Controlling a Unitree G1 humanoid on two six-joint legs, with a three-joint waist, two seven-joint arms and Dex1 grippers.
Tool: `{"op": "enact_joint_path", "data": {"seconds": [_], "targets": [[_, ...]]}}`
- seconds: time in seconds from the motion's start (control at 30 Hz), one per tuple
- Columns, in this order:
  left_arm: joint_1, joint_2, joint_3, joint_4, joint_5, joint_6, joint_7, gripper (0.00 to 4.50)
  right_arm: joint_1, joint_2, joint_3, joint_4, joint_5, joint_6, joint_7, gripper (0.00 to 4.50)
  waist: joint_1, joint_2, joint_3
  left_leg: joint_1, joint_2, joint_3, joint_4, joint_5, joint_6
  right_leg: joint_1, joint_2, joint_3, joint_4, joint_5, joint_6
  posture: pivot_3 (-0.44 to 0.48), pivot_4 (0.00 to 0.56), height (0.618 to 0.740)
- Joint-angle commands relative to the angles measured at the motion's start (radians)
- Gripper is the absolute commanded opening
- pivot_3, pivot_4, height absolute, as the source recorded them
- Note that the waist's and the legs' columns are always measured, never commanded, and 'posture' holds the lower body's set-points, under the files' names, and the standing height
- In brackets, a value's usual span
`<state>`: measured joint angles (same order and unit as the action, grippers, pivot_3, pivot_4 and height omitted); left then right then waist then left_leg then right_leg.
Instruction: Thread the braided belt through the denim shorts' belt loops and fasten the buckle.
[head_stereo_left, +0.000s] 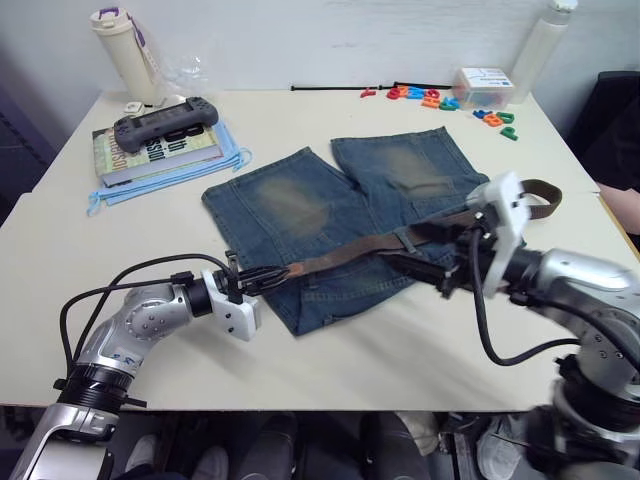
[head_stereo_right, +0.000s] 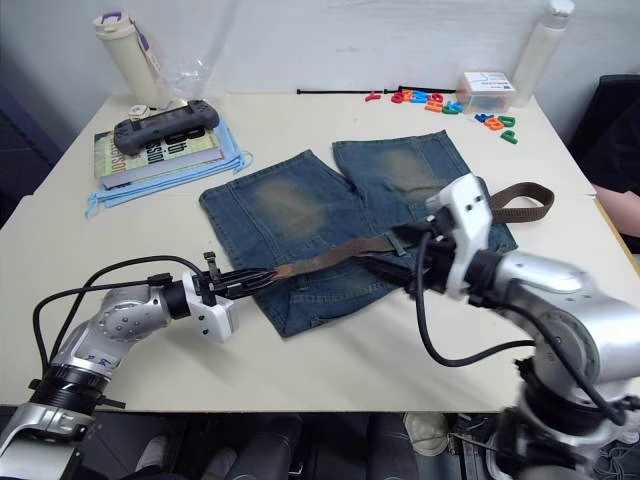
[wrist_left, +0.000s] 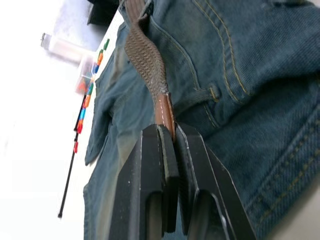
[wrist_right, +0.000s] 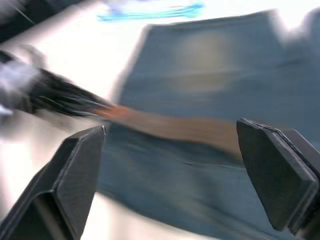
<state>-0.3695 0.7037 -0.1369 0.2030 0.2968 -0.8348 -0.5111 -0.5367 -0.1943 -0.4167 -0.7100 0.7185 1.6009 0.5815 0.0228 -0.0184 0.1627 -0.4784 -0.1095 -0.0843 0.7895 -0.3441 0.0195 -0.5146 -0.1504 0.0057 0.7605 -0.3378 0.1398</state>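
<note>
Your left hand (wrist_left: 170, 150) was clenched on the smooth brown tip of the belt (head_stereo_left: 340, 257) — the wrist view showed the leather end pinched between the two black fingers (wrist_left: 150, 175), with the woven part running away from them over the shorts (head_stereo_left: 300, 205). That hand sat at the near-left corner of the shorts, by the waistband edge closest to you.

Your right hand (wrist_right: 170, 165) was released, its fingers spread wide above the belt and the denim, holding nothing. In the head views it hovered over the right part of the waistband, just above the belt.

From your left hand the belt ran rightward and slightly away across the waistband, passed under the right hand, and curled into a loop off the right edge of the shorts onto the tabletop (head_stereo_left: 350, 350). One belt loop (wrist_left: 200, 97) lay on the denim just beside the strap near your left hand; whether the strap passed through any loop could not be told. The buckle could not be made out.

The shorts lay flat in the middle of the tabletop, legs pointing away from you, pale worn patches on both legs. Farther out — at the far left — a game controller (head_stereo_left: 165, 122) rested on a book (head_stereo_left: 150, 150) atop a light-blue cloth (head_stereo_left: 175, 175), with a pale bottle (head_stereo_left: 125, 50) behind. At the far right lay coloured letters (head_stereo_left: 425, 97), a small clear box (head_stereo_left: 482, 87), a white bottle (head_stereo_left: 540, 45) and a thin black cord (head_stereo_left: 325, 88).
</note>
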Motion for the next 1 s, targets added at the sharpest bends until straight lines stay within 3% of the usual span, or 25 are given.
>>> {"op": "enact_joint_path", "data": {"seconds": [0.03, 0.27, 0.43, 0.57, 0.73, 0.93, 1.0], "targets": [[-0.016, 0.003, 0.012, -0.029, 0.024, -0.032, 0.035, 0.0, 0.03, 0.175, -0.075, 0.037, 0.189, 0.014, -0.233, 4.49, 0.0, 0.0, 0.0, 0.0, 0.0, 0.0, 0.0, 0.0, 0.0, 0.0, 0.0, 0.0, 0.001, 0.0, 0.0, 0.0, 0.15, 0.654], [-0.027, -0.006, 0.012, -0.034, 0.046, -0.039, 0.063, 0.0, 0.073, 0.487, -0.121, 0.185, 0.412, 0.014, -0.664, 4.49, -0.015, 0.0, 0.0, 0.002, -0.003, 0.002, 0.0, 0.0, 0.001, -0.001, 0.001, 0.0, 0.005, 0.0, 0.0, 0.0, 0.15, 0.654], [-0.035, 0.002, 0.015, -0.031, 0.055, -0.049, 0.075, 0.0, 0.098, 0.546, -0.13, 0.266, 0.543, -0.001, -0.86, 4.49, -0.031, 0.001, 0.0, 0.002, -0.002, 0.002, 0.0, 0.001, 0.001, -0.002, 0.001, 0.0, 0.007, 0.0, 0.0, 0.0, 0.15, 0.654], [-0.032, 0.006, 0.013, -0.043, 0.056, -0.056, 0.077, 0.0, 0.09, 0.531, -0.092, 0.349, 0.666, -0.115, -0.988, 4.49, -0.051, 0.001, 0.0, 0.002, -0.001, 0.002, 0.0, 0.001, 0.001, -0.002, 0.001, 0.001, 0.007, 0.0, 0.0, 0.0, 0.15, 0.654], [-0.013, 0.014, 0.01, -0.059, 0.058, -0.066, 0.074, 0.0, 0.073, 0.426, 0.016, 0.428, 0.908, -0.337, -1.165, 4.49, -0.058, 0.001, 0.0, 0.002, 0.0, 0.003, 0.0, 0.001, 0.002, -0.003, 0.001, 0.002, 0.009, 0.0, 0.0, 0.0, 0.15, 0.654], [-0.01, 0.014, 0.01, -0.063, 0.058, -0.063, 0.076, 0.0, 0.097, 0.307, 0.163, 0.436, 1.059, -0.508, -1.243, 4.49, -0.056, 0.001, 0.0, 0.002, -0.001, 0.003, 0.001, -0.001, 0.005, -0.004, 0.002, 0.002, 0.011, 0.0, 0.0, 0.0, 0.15, 0.654], [-0.011, 0.015, 0.01, -0.062, 0.063, -0.064, 0.078, 0.0, 0.109, 0.276, 0.199, 0.43, 1.077, -0.548, -1.247, 3.98, -0.054, 0.001, 0.0, 0.002, -0.002, 0.003, 0.001, -0.001, 0.006, -0.004, 0.003, 0.002, 0.012, 0.0, 0.0, 0.0, 0.15, 0.654]]}}
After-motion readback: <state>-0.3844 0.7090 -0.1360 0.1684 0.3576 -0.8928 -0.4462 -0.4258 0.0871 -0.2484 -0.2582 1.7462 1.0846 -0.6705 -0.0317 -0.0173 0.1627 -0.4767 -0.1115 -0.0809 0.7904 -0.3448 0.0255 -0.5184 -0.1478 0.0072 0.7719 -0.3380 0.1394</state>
